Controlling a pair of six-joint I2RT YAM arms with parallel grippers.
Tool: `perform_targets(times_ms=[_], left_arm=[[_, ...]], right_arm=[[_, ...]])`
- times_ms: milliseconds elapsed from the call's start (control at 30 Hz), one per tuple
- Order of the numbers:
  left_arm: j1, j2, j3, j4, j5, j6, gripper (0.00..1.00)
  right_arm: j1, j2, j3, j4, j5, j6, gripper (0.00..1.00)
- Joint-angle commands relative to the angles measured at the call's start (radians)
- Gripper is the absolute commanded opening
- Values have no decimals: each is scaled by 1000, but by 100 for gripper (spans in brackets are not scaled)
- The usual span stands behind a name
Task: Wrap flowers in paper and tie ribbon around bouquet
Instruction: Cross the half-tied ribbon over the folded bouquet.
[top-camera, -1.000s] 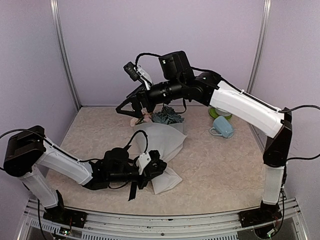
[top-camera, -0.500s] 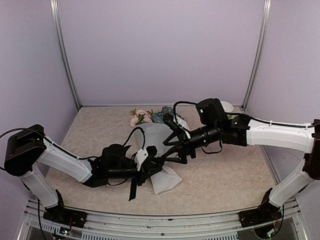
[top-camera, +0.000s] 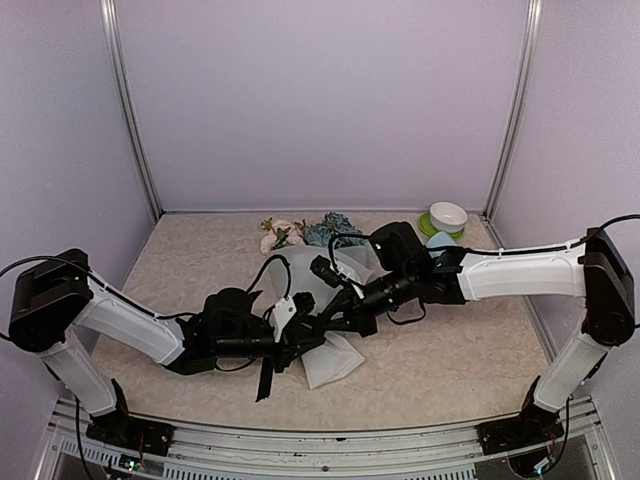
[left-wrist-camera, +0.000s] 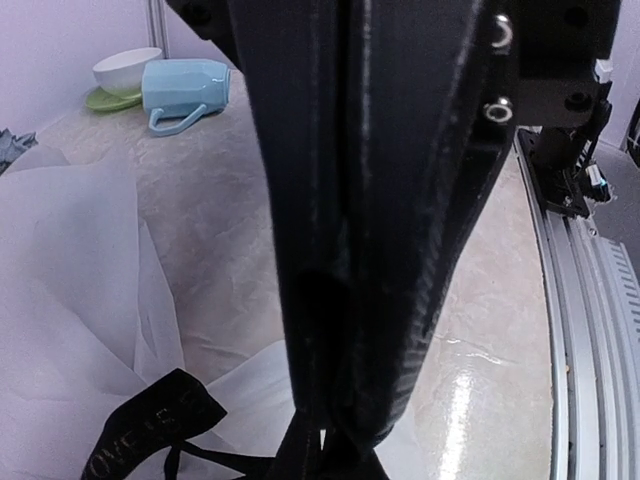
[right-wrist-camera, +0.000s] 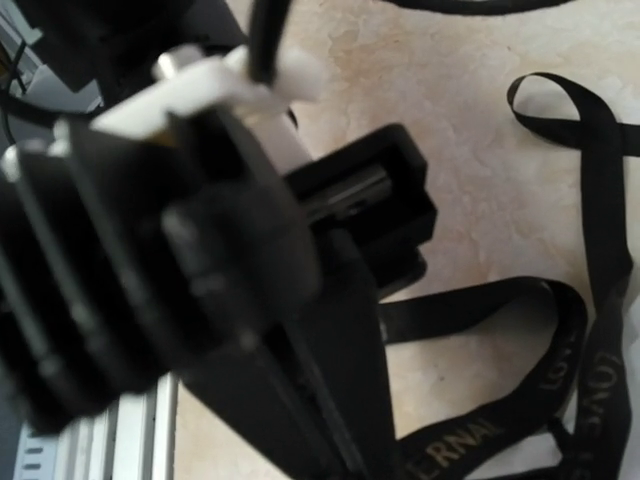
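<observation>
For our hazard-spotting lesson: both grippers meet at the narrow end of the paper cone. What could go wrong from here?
The left gripper and right gripper are shut nearly touching over the paper; they may collide or crush it. The ribbon lies in loose loops that could snag. The right arm passes near the tipped mug and might knock it.

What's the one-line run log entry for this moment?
left fingers: shut on long narrow black satin ribbon | right fingers: shut, hold unclear | frosted white wrapping paper: beneath both
</observation>
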Motion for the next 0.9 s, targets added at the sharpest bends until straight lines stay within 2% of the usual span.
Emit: perform_targets(times_ms=[0,33,67,100,133,333,400,500,533,567,600,633,667,700,733,800,867], left_arm=[[6,11,18,-4,8,-19,17],[8,4,26,-23,-11,-42,32],[9,-11,37,-54,-36,-67,51],[7,-34,47,-87,-74,-83,89],[-2,-61,50,-113,-121,-82,98],[-63,-236,55,-321,-501,-26,99],[-65,-314,26,-285,-652,-31,99],[-39,-465,-54,-177,-825,-167,99],[-11,-504,-75,-176,-841,-250,99],[34,-533,-85,-202,-779,-292,98],[93,-553,-84,-242,-673,-324,87],[169,-556,-58,-336,-614,-406,66],[211,-547,-19,-453,-640,-487,47],[239,-524,24,-580,-663,-548,39],[254,-499,72,-689,-695,-587,38],[260,-429,110,-856,-782,-679,53],[303,-348,109,-884,-718,-732,68]], right_arm=[[1,-11,16,34,6,19,0],[0,-12,17,34,20,22,0],[-3,-12,19,30,38,23,0],[-6,-10,22,23,54,24,0],[-13,-10,21,22,64,26,0],[-33,-24,4,52,48,51,0],[-34,-25,6,53,47,51,0],[-33,-20,8,53,47,50,0],[-33,-20,9,56,44,52,0],[-33,-19,7,59,42,52,0],[-33,-19,9,61,41,56,0],[-34,-21,9,63,39,58,0],[-33,-22,6,65,39,60,0],[-34,-24,4,70,37,65,0],[-33,-23,2,73,32,67,0],[-33,-20,6,76,20,67,0],[-34,-13,16,67,17,61,0]])
